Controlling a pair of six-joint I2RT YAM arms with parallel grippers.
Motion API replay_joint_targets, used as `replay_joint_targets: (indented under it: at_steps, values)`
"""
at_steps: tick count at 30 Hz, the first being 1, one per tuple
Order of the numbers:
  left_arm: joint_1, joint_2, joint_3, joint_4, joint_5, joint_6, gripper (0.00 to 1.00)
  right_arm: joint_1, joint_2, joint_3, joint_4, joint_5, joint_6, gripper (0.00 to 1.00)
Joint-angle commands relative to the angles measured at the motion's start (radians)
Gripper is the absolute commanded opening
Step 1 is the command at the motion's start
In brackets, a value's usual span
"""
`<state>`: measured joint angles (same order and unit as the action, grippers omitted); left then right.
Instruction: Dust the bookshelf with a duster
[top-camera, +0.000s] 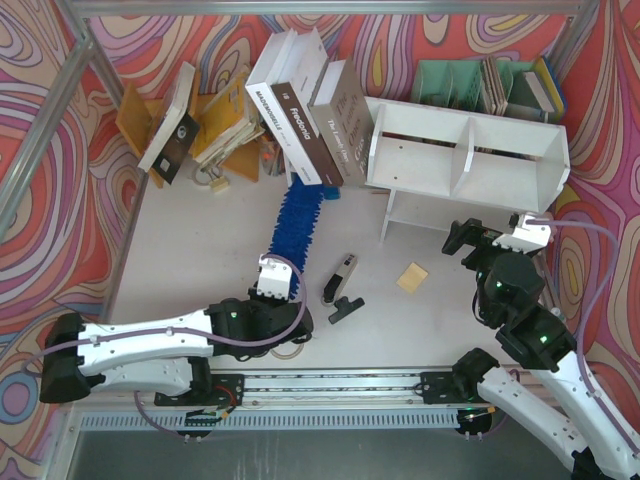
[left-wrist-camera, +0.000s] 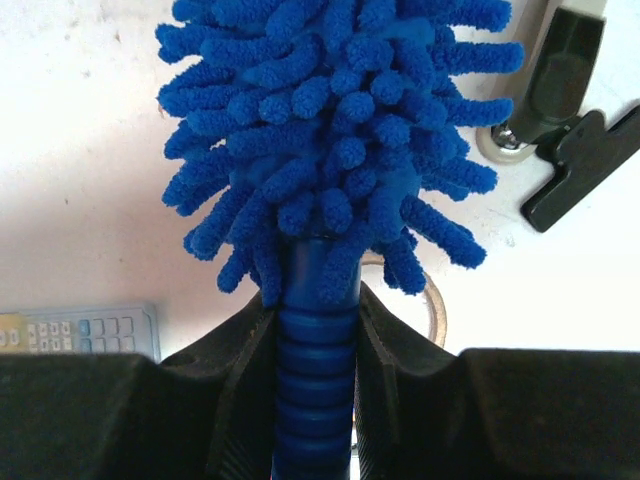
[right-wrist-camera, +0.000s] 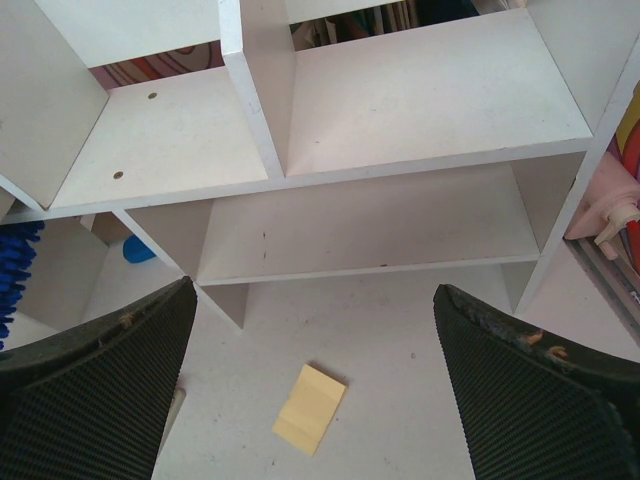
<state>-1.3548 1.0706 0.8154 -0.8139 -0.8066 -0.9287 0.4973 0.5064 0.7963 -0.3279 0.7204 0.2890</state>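
Observation:
The blue fluffy duster (top-camera: 295, 222) is held up over the white table, its head pointing toward the leaning books. My left gripper (top-camera: 275, 275) is shut on its ribbed blue handle (left-wrist-camera: 313, 380); the shaggy head (left-wrist-camera: 330, 130) fills the left wrist view just past the gripper (left-wrist-camera: 315, 300). The white bookshelf (top-camera: 420, 160) stands at the back right, its upper tier split by a divider. My right gripper (top-camera: 475, 240) is open and empty in front of the bookshelf (right-wrist-camera: 430, 100), facing its lower tier, with its own gripper (right-wrist-camera: 315, 290) over bare table.
A black-and-silver hand tool (top-camera: 340, 280) lies right of the duster and also shows in the left wrist view (left-wrist-camera: 560, 100). A yellow note pad (top-camera: 412, 277) lies before the shelf. Leaning books (top-camera: 300, 110), a green organiser (top-camera: 450, 85), a calculator (left-wrist-camera: 80, 330).

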Motion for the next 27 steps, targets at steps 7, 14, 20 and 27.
replay_joint_targets:
  at_steps: [7,14,20,27]
  values:
    - [0.065,0.006,-0.138,0.126,0.055,-0.047,0.0,-0.002,-0.002,-0.001,0.0,0.003,0.002,0.9]
    - [0.069,0.054,-0.132,0.185,0.098,0.015,0.0,0.0,-0.005,-0.002,-0.002,0.004,0.003,0.9]
    - [0.07,0.1,-0.074,0.178,0.103,0.066,0.0,-0.002,-0.01,-0.002,-0.006,0.007,0.005,0.9]
    - [0.068,0.016,-0.044,0.103,0.013,0.072,0.0,-0.002,-0.011,-0.003,-0.003,0.006,0.003,0.9]
